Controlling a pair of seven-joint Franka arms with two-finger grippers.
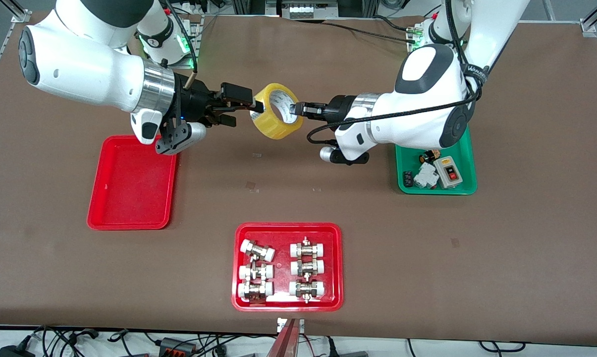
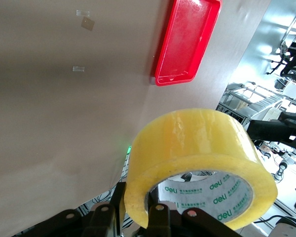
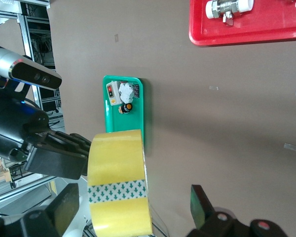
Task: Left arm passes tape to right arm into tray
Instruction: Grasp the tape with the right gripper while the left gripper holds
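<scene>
The yellowish tape (image 1: pixel 273 111) hangs in the air over the brown table, between both grippers. My left gripper (image 1: pixel 296 109) is shut on the roll's wall, one finger outside and one inside the pale core, as the left wrist view (image 2: pixel 138 210) shows under the tape (image 2: pixel 197 148). My right gripper (image 1: pixel 242 106) is open, with the roll's other side between its fingertips. In the right wrist view its fingers (image 3: pixel 64 207) stand wide apart around the tape (image 3: pixel 119 182), not pressing it. The empty red tray (image 1: pixel 132 188) lies under the right arm's wrist, nearer the front camera; it also shows in the left wrist view (image 2: pixel 187 44).
A second red tray (image 1: pixel 288 302) with several metal pipe fittings lies near the table's front edge. A green tray (image 1: pixel 464 186) with small electrical parts sits under the left arm's forearm. Bits of clear tape (image 1: pixel 251 186) stick to the table.
</scene>
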